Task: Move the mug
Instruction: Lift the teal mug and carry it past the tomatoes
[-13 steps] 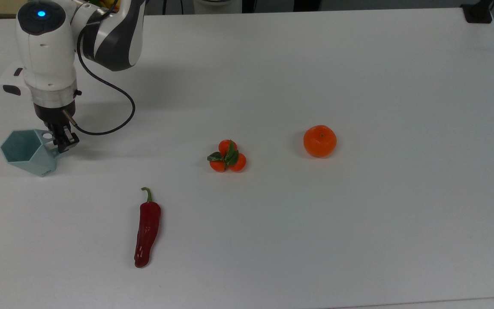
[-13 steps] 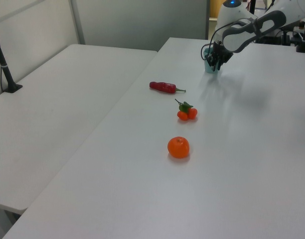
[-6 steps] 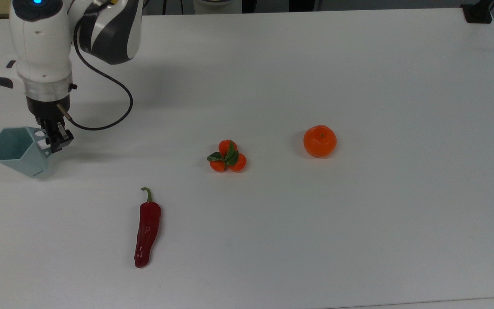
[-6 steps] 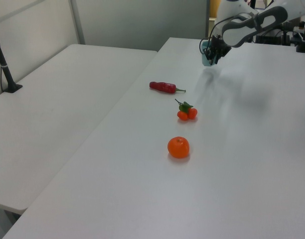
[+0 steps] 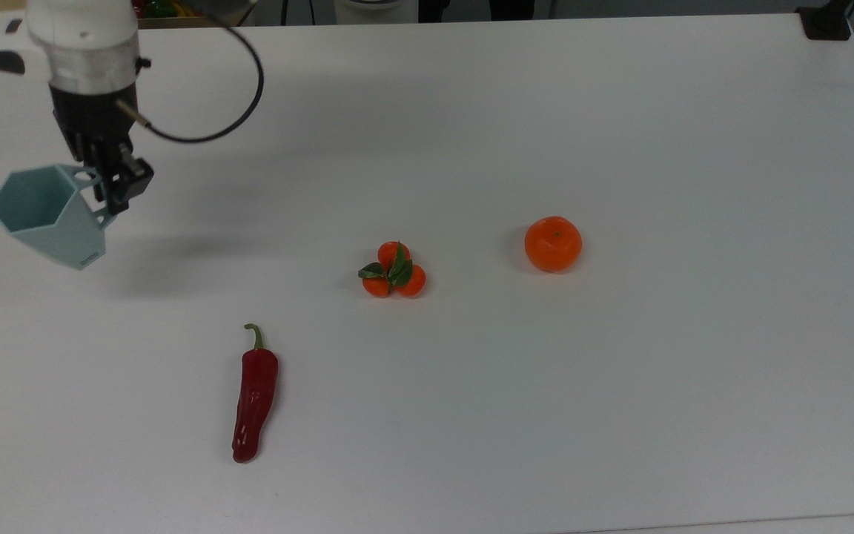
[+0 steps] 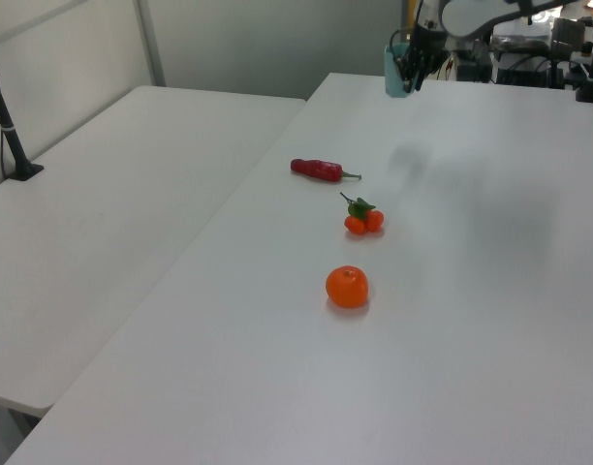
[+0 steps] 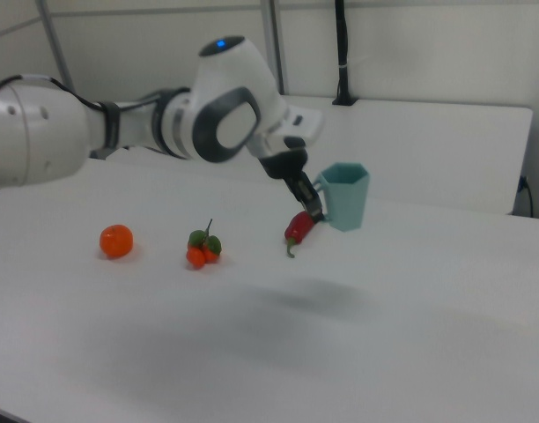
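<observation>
The pale teal faceted mug [image 5: 45, 213] hangs in the air above the white table [image 5: 516, 133], upright, its shadow on the tabletop below. My gripper [image 5: 110, 185] is shut on the mug's side handle, at the top view's far left. In the right view the mug [image 7: 345, 196] floats well above the table with the gripper [image 7: 311, 202] pinching its handle from the right view's left. The left view has the mug [image 6: 397, 71] high at the far end of the table, beside the gripper [image 6: 413, 66].
A red chili pepper [image 5: 254, 396] lies near the table's front in the top view. A cluster of small oranges with leaves [image 5: 394, 270] sits mid-table, and a single orange [image 5: 552, 243] lies further to the top view's right. A second white table [image 6: 112, 184] adjoins in the left view.
The gripper has lifted the mug off the table and carried it upward; the arm has risen and drawn back toward the top view's upper edge.
</observation>
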Controlling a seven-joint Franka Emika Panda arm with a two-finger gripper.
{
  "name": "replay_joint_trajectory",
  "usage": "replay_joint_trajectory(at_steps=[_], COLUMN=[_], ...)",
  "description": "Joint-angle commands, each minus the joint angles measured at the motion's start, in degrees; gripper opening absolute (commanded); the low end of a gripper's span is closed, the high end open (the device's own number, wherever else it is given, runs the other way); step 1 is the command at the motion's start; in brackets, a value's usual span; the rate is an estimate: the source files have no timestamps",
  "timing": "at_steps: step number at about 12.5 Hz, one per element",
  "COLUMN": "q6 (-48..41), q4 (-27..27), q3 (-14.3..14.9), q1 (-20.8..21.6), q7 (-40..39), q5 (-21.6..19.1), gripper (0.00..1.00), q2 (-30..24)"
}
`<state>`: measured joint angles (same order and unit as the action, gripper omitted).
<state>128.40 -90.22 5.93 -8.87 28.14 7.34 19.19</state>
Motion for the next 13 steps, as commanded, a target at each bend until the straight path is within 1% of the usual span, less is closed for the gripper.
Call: replay_joint_trajectory(at_steps=[1,2,4,5,8,9,11,13], q6=[-7.9,-10.4,-16.2,-19.0,-26.7,-28.1,-27.5,-26.1], q4=[-2.3,-2.8,-6.4,-8.3,-12.6,-15.0,-22.2,-26.7], q3=[-3.0,-3.9,-5.7,-5.8,-6.0,-6.9,-7.9,-8.1], q1=[0.3,0.6,1.6,2.4,5.4,6.1,6.8,6.9], q7=[-4.6,-6.8,-14.9,-18.8,-28.4,-31.4,-35.7,-37.1], q5=[-1.0,-1.6,-5.1,-6.0,-6.3,-6.4,-6.4,-6.4], gripper=[0.05,0.05,0.05,0.05,0.05,0.05,0.05,0.05], q2=[-8.4,-10.0,-15.0,-17.3,-21.5,-22.9,-26.9,-29.2])
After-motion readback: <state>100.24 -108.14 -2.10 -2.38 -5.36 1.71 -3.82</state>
